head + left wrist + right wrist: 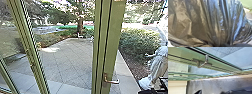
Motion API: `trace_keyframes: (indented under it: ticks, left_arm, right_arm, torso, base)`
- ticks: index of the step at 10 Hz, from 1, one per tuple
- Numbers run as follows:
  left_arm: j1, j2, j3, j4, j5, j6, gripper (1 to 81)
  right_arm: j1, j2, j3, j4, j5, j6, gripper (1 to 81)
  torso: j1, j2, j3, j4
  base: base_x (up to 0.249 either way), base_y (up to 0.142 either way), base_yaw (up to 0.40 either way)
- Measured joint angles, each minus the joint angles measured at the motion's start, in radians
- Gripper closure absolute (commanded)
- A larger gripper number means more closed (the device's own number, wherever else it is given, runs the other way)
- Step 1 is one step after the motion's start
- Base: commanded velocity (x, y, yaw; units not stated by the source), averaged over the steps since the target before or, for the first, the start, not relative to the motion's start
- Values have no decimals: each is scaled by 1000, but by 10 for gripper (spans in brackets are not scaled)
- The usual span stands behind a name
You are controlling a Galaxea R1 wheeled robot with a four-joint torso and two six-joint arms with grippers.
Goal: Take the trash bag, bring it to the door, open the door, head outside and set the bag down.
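- The trash bag (196,22) is right up close to the left wrist camera, dark and shiny, brownish in parts and bluish where light catches its folds. The plastic is creased, and many pleats run together towards one spot.
- I cannot tell whether the left gripper is open or closed, since the place where the pleats meet is dark and blurred. Nor can I tell what the bag's underside touches.
- I cannot tell the state of the right gripper either. The right wrist view looks on to the door and the grey floor (209,85) beside it.
- The glazed door (110,37) has an upright green stile marked by dark lines. A metal lever handle (111,81) sits on this stile, its lever pointing towards the right edge of the head view. How far the door stands open is unclear.
- A slimmer green frame post (32,57) leans in the head view, left of the door.
- Outside lies paving (67,60) with slanting joints. A tree trunk (80,25) rises beyond its far edge.
- Low planting (47,40) borders the left edge of the paving; a leafy bush (140,41) grows past the right edge, above brown ground.
- At the head view's right edge is a pale grey form (158,65), too blurred to name.
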Motion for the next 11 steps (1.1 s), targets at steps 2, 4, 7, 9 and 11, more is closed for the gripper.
trace_keyframes:
  ticks: [2, 4, 7, 9, 11]
  left_arm:
    - [0, 0, -2, 0, 0, -2, 811]
    - [0, 0, -2, -1, 0, -2, 811]
    - [0, 0, -3, -6, 0, -2, 811]
    - [0, -1, -3, -7, 0, -2, 811]
    - [0, 2, -11, -8, 0, -2, 811]
  right_arm:
    - [40, 31, -45, 0, -20, 38, 10]
    - [68, 87, -98, 0, -48, 73, 10]
    - [74, 151, -147, 0, -61, 111, 10]
    - [82, 226, -176, 0, -65, 139, 10]
    - [97, 259, -199, 0, -63, 146, 10]
  torso:
    - [0, 0, 0, 0]
    - [0, 0, 0, 0]
    - [1, 1, -1, 0]
    - [1, 1, -1, 0]
    - [1, 1, -1, 0]
  base:
    - [0, 0, 0]
    - [0, 0, 0]
    - [0, 0, 0]
    - [0, 0, 0]
    - [0, 0, 0]
